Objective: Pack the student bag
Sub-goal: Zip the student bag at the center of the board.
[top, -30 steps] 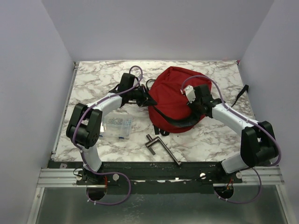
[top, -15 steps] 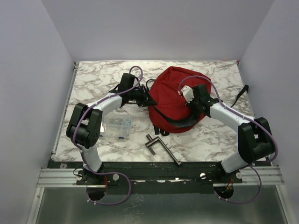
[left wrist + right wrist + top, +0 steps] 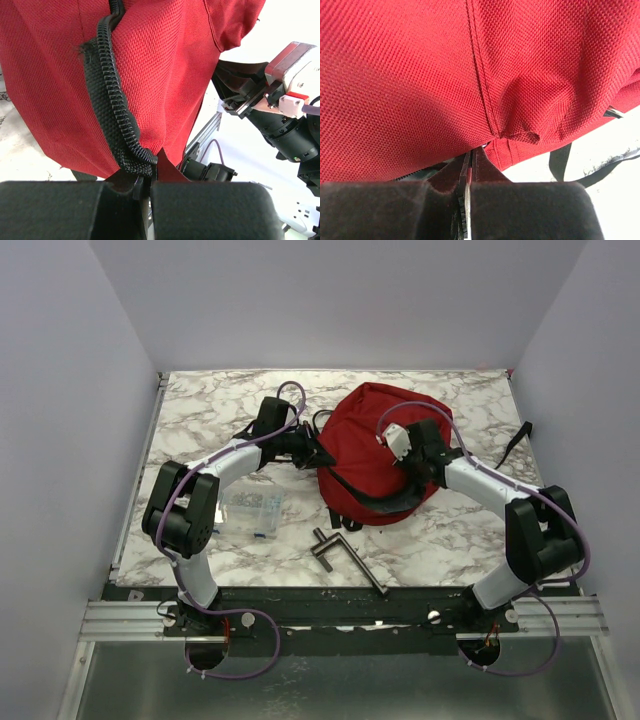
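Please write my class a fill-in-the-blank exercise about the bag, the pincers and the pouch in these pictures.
The student bag is ____ in colour. The left pincer is shut on the bag's black ____. The right pincer pinches a fold of the bag's woven ____. The clear pouch lies nearest the ____ arm.
Missing words: red; zipper; fabric; left.

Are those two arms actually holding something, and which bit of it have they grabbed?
Both hold the red backpack. The left gripper pinches its black zipper edge; the right gripper pinches a fold of its fabric beside a seam.
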{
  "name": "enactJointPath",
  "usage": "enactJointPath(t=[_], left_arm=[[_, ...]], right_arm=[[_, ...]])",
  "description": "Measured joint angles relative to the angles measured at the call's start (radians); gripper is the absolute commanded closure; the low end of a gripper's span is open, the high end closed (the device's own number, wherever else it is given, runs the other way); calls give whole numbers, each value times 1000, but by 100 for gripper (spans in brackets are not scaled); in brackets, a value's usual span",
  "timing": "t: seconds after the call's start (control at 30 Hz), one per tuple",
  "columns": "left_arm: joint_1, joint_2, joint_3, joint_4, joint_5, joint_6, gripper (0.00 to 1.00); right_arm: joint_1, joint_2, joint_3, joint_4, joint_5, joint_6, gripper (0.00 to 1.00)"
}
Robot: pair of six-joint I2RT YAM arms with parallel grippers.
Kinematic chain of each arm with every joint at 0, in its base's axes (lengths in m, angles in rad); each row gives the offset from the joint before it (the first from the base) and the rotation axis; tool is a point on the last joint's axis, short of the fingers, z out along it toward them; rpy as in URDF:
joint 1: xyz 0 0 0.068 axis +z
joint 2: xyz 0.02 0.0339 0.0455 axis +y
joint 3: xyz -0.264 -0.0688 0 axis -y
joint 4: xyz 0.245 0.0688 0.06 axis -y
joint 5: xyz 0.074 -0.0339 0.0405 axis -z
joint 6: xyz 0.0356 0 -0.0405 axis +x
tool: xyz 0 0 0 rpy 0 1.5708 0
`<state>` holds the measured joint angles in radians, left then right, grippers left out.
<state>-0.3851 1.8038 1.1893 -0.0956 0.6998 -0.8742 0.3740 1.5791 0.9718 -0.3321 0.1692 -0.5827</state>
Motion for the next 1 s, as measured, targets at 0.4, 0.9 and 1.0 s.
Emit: enactJointPath(t=[0.4, 0.9, 1.0], left_arm=[[5, 3, 0, 0, 0, 8, 100], [6, -100, -76, -16, -21, 57, 30], [6, -222, -121, -55, -61, 85, 20]], right_arm=[[8, -72, 24, -119, -41, 221, 99], [39, -255, -50, -192, -266, 583, 99], [38, -213, -42, -185, -307, 653, 99]])
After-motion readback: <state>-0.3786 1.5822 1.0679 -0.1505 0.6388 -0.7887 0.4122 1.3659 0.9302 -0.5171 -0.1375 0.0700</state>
